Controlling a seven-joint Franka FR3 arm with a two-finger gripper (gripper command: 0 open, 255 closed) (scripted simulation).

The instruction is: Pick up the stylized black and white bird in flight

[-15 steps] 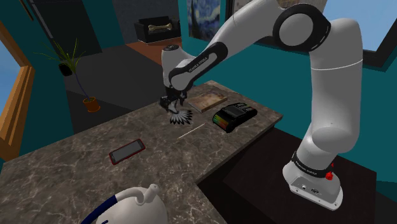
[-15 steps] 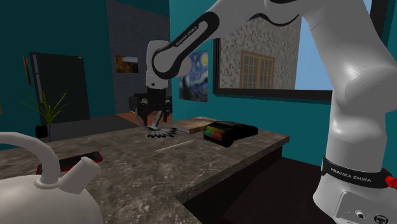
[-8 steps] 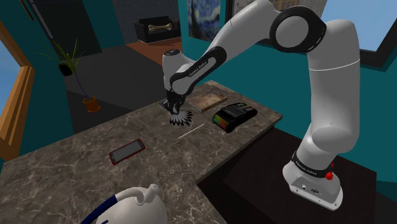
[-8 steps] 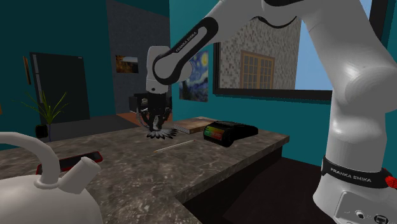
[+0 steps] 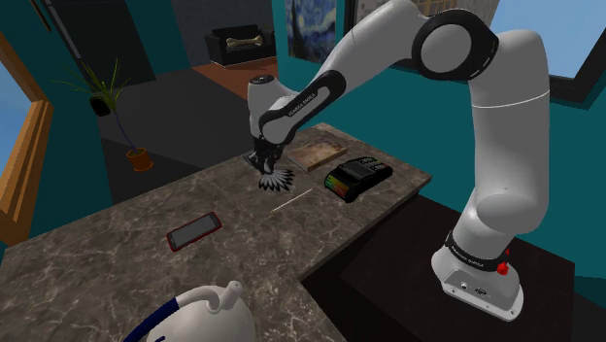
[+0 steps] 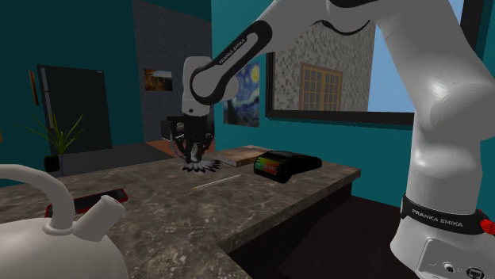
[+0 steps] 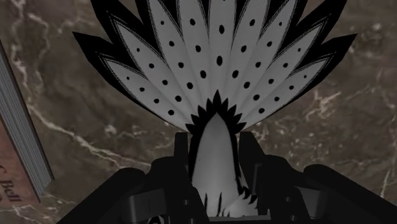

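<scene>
clasping the bird [image 7: 216,57] by its narrow body, the gripper [image 7: 215,153] presses one finger against each flank, jaws closed on it. the fanned feathers spread straight ahead of the fingertips, long axis in line with the hand. the shoulder view adds the setting: bird low on the marble counter [image 5: 146,243], near the book [image 5: 318,153].

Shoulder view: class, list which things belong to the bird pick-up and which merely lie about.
Job in hand: bird; gripper.
Lying about: book; black card terminal; red phone; thin stick; white kettle.
</scene>
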